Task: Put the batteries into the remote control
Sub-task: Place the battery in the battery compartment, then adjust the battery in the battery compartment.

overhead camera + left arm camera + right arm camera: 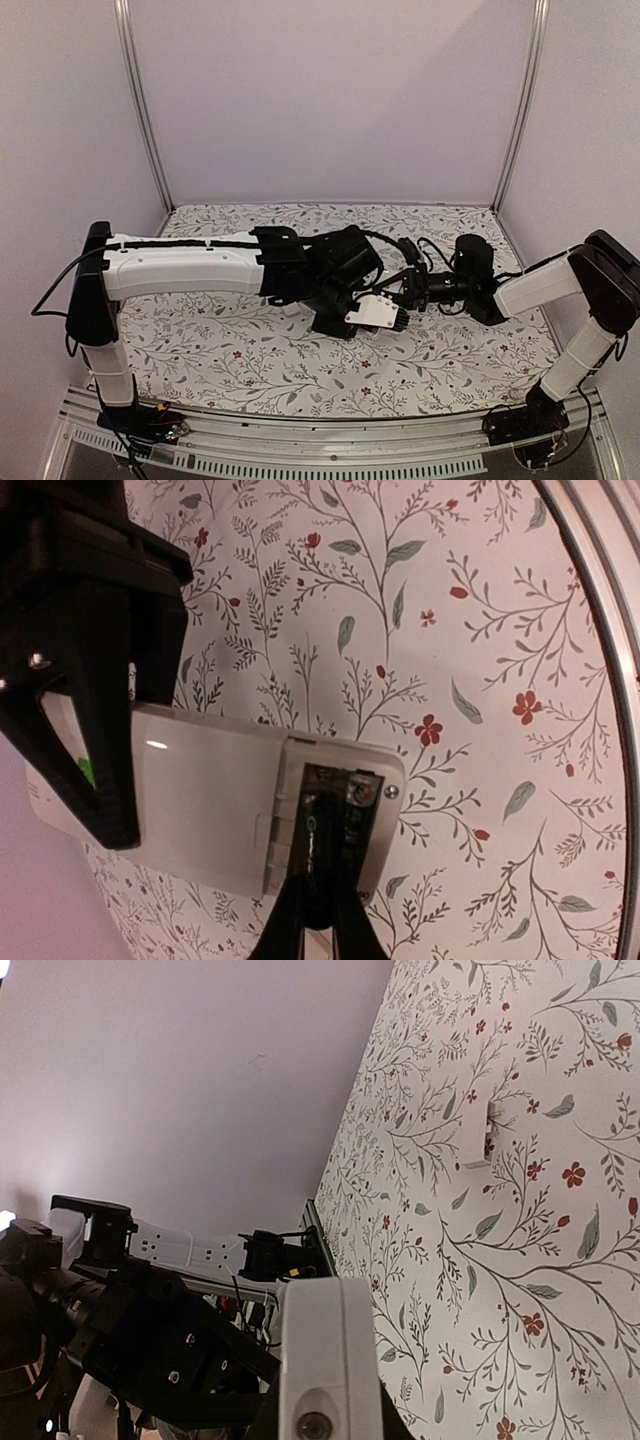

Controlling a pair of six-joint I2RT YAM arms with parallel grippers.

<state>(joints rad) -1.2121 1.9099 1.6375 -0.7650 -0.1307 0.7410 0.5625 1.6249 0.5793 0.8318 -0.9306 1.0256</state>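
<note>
My left arm and right arm are white shells between black joints, on black bases. A black strip tops my left shell. Thin black cables trail from my shoulders (more loop by my wrists). My left fingers are matte black and angular, with silver screws.

Overhead, rear; wrists close, probably sharing remote control

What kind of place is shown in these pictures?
Probably a robot test booth in a laboratory, not a home: plain white panel walls in metal frame posts, two robot arms bolted to a rail, and a table under a floral cloth.
</note>
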